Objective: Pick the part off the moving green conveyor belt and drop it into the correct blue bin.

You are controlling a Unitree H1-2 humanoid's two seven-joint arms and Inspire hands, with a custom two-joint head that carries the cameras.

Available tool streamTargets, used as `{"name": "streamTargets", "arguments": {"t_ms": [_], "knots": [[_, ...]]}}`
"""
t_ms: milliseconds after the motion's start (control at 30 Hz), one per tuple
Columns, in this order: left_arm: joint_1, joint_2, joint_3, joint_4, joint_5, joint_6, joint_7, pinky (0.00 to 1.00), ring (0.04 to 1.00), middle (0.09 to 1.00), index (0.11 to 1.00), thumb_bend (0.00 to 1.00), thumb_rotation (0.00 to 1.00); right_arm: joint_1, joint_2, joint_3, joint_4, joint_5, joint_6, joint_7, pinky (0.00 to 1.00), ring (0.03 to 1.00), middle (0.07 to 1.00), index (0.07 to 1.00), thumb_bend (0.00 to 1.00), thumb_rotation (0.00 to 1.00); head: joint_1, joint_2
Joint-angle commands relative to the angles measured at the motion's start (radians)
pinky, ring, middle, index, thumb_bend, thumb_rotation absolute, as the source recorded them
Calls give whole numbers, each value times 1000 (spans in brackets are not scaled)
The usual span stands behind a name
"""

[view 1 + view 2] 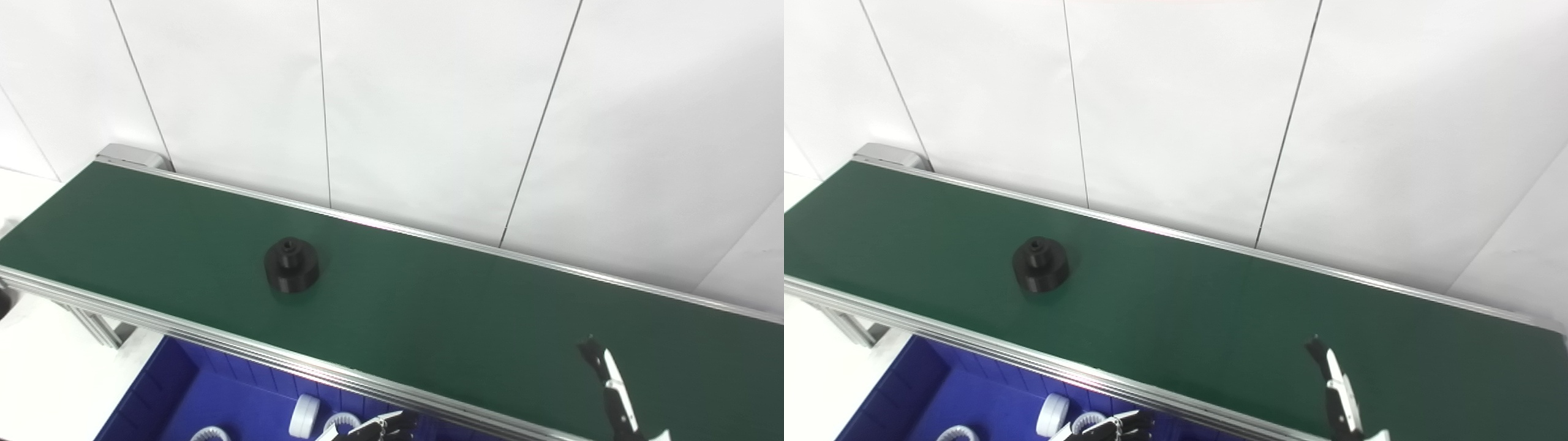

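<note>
Belt point(429, 306) bare all round black part point(291, 264); wall point(429, 122) just behind far rail

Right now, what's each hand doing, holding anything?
Left hand: only fingertips show at the bottom edge; cannot tell.
Right hand: one finger raised over the belt, holding nothing visible; cannot tell.

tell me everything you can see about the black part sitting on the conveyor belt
The black part is a round, matte, plastic-looking piece: a wide cylindrical base with a narrower raised hub on top, and a small hole in the hub's centre. It stands upright, flat on the green conveyor belt, left of the belt's middle and roughly midway between its two metal side rails. Only the belt touches it. Neither hand is near: the right hand is far off toward the right end, the left hand below the near rail.
</note>
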Motion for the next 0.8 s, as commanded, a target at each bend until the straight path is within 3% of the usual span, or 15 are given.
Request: {"name": "streamTargets", "arguments": {"t_ms": [0, 67, 100, 233, 267, 367, 400, 467, 567, 600, 767], "knots": [[-22, 11, -9, -7, 10, -36, 15, 788, 863, 895, 887, 843, 672, -47, -3, -8, -36, -13, 45, 24, 864, 911, 927, 975, 821, 575, -15, 3], [-24, 15, -14, -6, 12, -36, 21, 783, 858, 893, 888, 841, 672, -62, -2, -10, -39, -17, 65, 34, 840, 908, 929, 975, 822, 592, -15, 3], [-23, 18, -11, -7, 9, -36, 21, 783, 858, 893, 888, 841, 672, -89, 1, -9, -32, -23, 79, 40, 837, 908, 929, 975, 822, 594, -67, 18], [-15, 26, 4, -17, -10, -36, 11, 780, 866, 900, 888, 842, 642, -194, 6, -1, -8, -37, 147, 78, 730, 848, 903, 937, 816, 562, -149, 38], [-12, 31, 7, -22, -10, -36, 12, 780, 867, 901, 889, 841, 640, -212, 7, 2, -14, -47, 179, 95, 729, 846, 902, 936, 816, 560, -191, 51], [-4, 36, 12, -32, -3, -36, 24, 808, 885, 906, 890, 847, 631, -244, 2, 9, -31, -60, 246, 137, 770, 860, 904, 932, 821, 539, -197, 53], [-5, 34, 22, -32, -29, -36, 2, 810, 886, 907, 890, 848, 631, -271, 5, 14, -27, -68, 268, 148, 773, 861, 904, 932, 821, 538, -261, 81], [-12, 26, 47, -27, -80, -36, -54, 814, 891, 922, 910, 811, 610, -321, 19, 21, -11, -68, 324, 173, 787, 861, 902, 926, 825, 512, -288, 101], [-14, 10, 88, -23, -121, -36, -128, 840, 911, 942, 925, 800, 598, -373, 38, 27, 21, -61, 388, 193, 787, 862, 909, 928, 841, 509, -305, 116], [-12, 10, 100, -27, -126, -36, -144, 846, 915, 945, 926, 802, 597, -407, 44, 32, 53, -68, 404, 194, 783, 861, 910, 928, 843, 507, -325, 139], [-4, 4, 146, -43, -150, -36, -220, 902, 956, 965, 939, 817, 553, -520, 57, 67, 153, -112, 452, 193, 766, 854, 900, 918, 842, 472, -342, 163]]}}
